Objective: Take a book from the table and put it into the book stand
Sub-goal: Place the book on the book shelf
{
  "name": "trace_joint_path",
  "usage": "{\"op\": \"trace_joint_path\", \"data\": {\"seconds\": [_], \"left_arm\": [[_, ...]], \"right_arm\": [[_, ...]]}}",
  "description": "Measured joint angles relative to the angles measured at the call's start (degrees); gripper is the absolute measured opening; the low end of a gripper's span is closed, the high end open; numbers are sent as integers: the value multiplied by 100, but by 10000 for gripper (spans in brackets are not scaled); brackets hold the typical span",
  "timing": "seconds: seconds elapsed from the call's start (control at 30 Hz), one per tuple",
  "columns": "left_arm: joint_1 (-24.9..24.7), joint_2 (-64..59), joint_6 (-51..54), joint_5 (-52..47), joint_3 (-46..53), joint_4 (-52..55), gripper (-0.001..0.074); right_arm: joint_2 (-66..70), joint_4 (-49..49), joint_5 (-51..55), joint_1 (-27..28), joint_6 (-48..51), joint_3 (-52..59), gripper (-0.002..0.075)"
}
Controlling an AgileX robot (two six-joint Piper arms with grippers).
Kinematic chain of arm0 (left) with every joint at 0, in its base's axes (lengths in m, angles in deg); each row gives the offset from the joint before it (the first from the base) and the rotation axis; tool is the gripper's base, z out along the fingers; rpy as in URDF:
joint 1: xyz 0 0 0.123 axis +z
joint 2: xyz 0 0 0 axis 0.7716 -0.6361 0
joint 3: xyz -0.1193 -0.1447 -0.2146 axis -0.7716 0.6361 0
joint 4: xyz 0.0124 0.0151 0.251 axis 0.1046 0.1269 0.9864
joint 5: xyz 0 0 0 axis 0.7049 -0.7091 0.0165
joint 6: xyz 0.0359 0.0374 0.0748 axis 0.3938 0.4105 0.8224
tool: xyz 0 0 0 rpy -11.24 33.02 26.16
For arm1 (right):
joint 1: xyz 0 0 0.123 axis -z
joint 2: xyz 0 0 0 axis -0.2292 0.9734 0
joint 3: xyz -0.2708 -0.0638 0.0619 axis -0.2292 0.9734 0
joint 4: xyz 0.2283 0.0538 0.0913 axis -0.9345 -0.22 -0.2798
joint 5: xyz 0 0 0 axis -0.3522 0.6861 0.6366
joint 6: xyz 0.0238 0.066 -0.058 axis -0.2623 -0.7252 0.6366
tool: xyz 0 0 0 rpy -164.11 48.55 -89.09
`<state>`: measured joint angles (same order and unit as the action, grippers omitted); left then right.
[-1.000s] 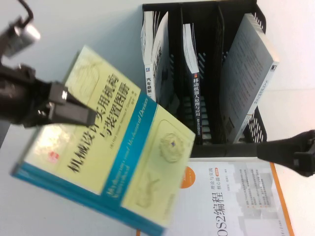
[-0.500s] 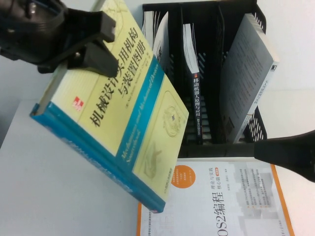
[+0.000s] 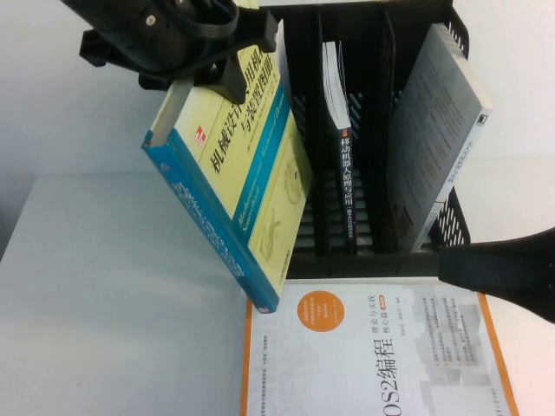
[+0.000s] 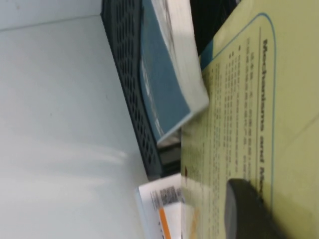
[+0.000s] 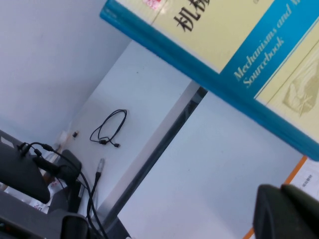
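My left gripper (image 3: 227,82) is shut on the top edge of the book (image 3: 251,182): pale yellow cover, teal-blue band and spine. It holds the book tilted in the air, in front of the left compartment of the black book stand (image 3: 381,262). The book's lower corner hangs just above the table (image 3: 104,303). In the left wrist view one finger (image 4: 244,209) presses on the yellow cover (image 4: 259,109), with the stand (image 4: 129,74) beyond. My right gripper (image 3: 451,264) is shut and empty, low at the right in front of the stand. The right wrist view shows the book (image 5: 234,45) above it.
A thin black-spined book (image 3: 345,173) stands in the middle compartment. A grey book (image 3: 442,130) leans in the right one. A white book with an orange edge (image 3: 381,355) lies flat in front of the stand. A cable (image 5: 109,127) lies beyond the table edge.
My left gripper has lifted the book up and to the right, from over the table's left to the stand's left compartment, turning it steeper. The right gripper has risen a little and turned.
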<state>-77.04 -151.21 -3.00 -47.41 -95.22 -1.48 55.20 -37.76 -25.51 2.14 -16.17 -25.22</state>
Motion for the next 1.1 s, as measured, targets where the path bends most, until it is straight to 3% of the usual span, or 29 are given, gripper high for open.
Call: {"op": "trace_joint_path", "data": {"seconds": [0.6, 1.1], "left_arm": [[0, -951, 122, 801, -624, 350, 193], [-42, -1464, -909, 1286, -1545, 1192, 193]], "right_arm": [[0, -178, -31, 0, 10, 0, -4], [0, 25, -108, 0, 10, 0, -4]]}}
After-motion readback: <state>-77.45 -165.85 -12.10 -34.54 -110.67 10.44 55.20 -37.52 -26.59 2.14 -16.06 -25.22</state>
